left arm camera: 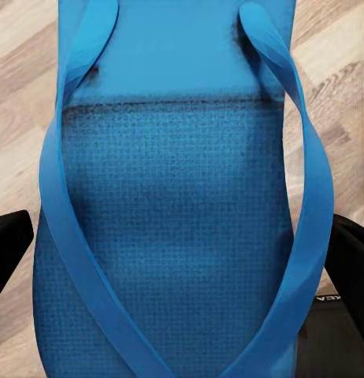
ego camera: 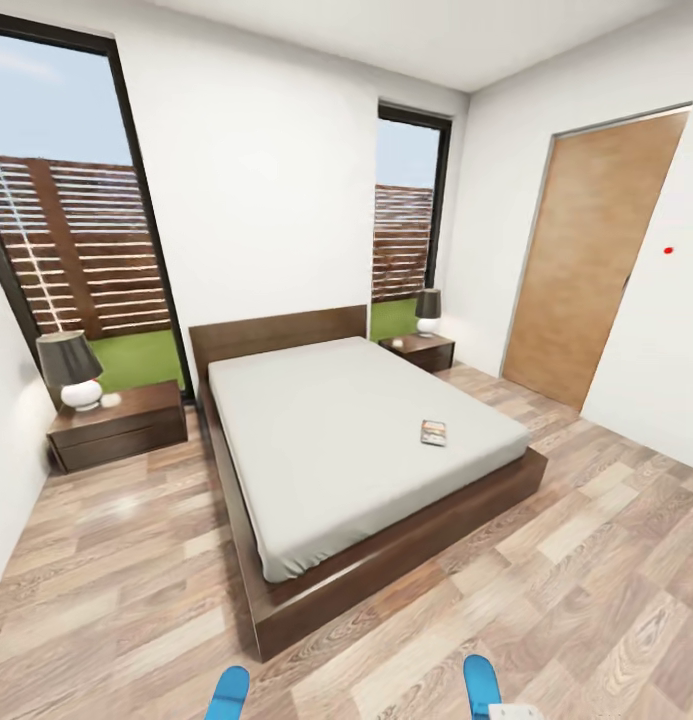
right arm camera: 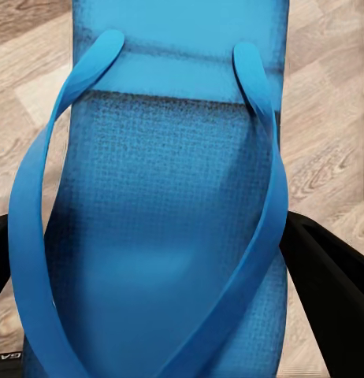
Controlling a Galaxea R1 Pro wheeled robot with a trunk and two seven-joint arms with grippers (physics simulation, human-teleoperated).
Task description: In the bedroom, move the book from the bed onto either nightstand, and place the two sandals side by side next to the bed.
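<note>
White walls and a wood-plank floor (ego camera: 116,590) frame the bedroom, with two tall black-framed windows (ego camera: 71,220) behind the bed and a wooden door (ego camera: 591,260) on the wall to the bed's right. Centred in the room is the bed (ego camera: 356,440), dark-brown frame and headboard under a plain light-grey mattress, the floor around it bare. Left of the headboard stands a nightstand (ego camera: 121,425) carrying a dark-shaded lamp (ego camera: 71,370); right of the headboard a second nightstand (ego camera: 421,350) carries another lamp (ego camera: 428,310). On the mattress near the bed's right edge lies the book (ego camera: 434,432), small and flat, its cover too small to read. Below the bed's foot, two bright-blue sandals (ego camera: 227,693) (ego camera: 481,685) poke up, cut off by the frame edge. Each wrist view shows a textured blue sole with straps, one in the left hand (left arm camera: 178,260), one in the right hand (right arm camera: 162,268), black fingers (right arm camera: 328,276) flanking the sole on both sides.
</note>
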